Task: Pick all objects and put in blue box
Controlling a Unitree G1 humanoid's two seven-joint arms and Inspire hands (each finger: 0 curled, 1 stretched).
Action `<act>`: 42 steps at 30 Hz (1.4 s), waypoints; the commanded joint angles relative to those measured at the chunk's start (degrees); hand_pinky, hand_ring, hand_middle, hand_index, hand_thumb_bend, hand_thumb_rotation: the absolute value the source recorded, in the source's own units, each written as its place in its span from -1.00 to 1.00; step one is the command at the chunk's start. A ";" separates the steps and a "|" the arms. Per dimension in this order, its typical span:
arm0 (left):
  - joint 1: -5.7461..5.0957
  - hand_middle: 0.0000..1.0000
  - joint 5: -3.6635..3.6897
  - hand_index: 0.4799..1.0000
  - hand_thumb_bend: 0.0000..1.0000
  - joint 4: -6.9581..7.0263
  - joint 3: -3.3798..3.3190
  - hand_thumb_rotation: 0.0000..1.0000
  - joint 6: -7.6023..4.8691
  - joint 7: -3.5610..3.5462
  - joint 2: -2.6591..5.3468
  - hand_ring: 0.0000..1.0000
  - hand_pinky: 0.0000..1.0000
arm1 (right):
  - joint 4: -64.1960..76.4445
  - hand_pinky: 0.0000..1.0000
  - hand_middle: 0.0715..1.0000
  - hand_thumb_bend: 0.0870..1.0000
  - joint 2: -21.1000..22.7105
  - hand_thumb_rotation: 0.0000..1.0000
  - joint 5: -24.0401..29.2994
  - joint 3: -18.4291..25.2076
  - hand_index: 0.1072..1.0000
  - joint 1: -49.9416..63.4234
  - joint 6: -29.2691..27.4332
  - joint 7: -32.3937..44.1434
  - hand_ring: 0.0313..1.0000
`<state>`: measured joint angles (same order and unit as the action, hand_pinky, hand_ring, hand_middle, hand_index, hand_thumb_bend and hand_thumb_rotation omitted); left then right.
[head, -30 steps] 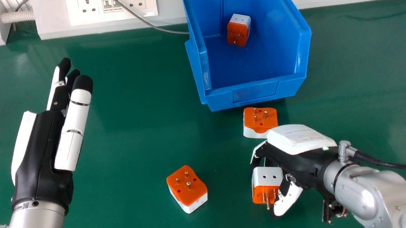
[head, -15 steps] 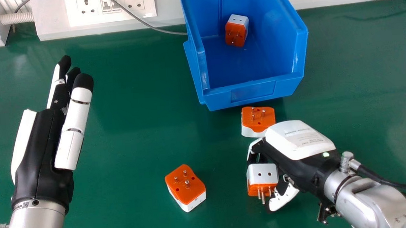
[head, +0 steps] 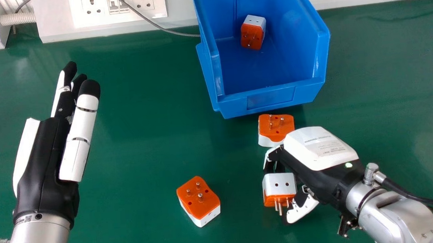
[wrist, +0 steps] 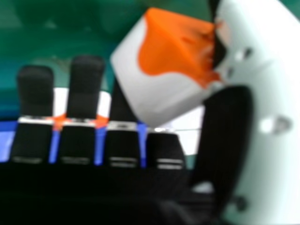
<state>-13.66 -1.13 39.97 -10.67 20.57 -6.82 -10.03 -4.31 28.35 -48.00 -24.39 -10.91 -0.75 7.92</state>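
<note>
My right hand [head: 310, 155] is at the lower right of the head view, its fingers and thumb pinching an orange and white plug adapter [head: 279, 188] with pins facing down. In the right hand view, the same adapter [wrist: 161, 70] is held between the fingers and thumb of my right hand [wrist: 220, 136]. A second adapter [head: 276, 128] lies between that hand and the blue box [head: 272, 98]. Another adapter [head: 198, 201] rests pins-up left of the held one. Inside the box sits one more adapter [head: 253, 32]. My left hand [head: 47, 148] is at the left, fingers straight.
White trunking with sockets [head: 119, 6] runs along the back of the green table [head: 138, 142]. A grey cable [head: 156, 25] reaches down to the box's left side. A black cable [head: 416, 195] trails along my right forearm.
The right hand has turned slightly in place with the adapter, whose pins have tilted a little. The left hand is almost unmoved.
</note>
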 commanded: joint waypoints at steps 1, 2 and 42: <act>0.63 0.97 -0.12 1.00 -0.05 1.77 -0.11 1.00 -0.52 0.28 -0.47 0.96 0.88 | 0.78 -0.36 0.00 -0.12 0.26 -1.00 -0.29 0.63 -0.05 0.07 0.31 0.30 -0.19; 0.67 0.97 -0.11 1.00 -0.05 1.69 -0.09 1.00 -0.58 0.29 -0.45 0.96 0.88 | 0.95 -0.36 0.00 -0.12 0.28 -1.00 -0.17 0.69 -0.05 0.11 0.33 0.41 -0.19; 0.99 0.97 0.52 1.00 -0.04 -0.27 -0.69 1.00 -1.87 -0.03 -0.56 0.97 0.88 | 33.49 -0.37 0.01 -0.12 1.32 -1.00 9.22 15.62 -0.07 10.20 7.11 16.42 -0.19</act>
<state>-13.14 -0.81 39.42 -10.96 20.44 -6.89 -10.05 26.37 29.88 -39.80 -10.10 -0.75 5.97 24.09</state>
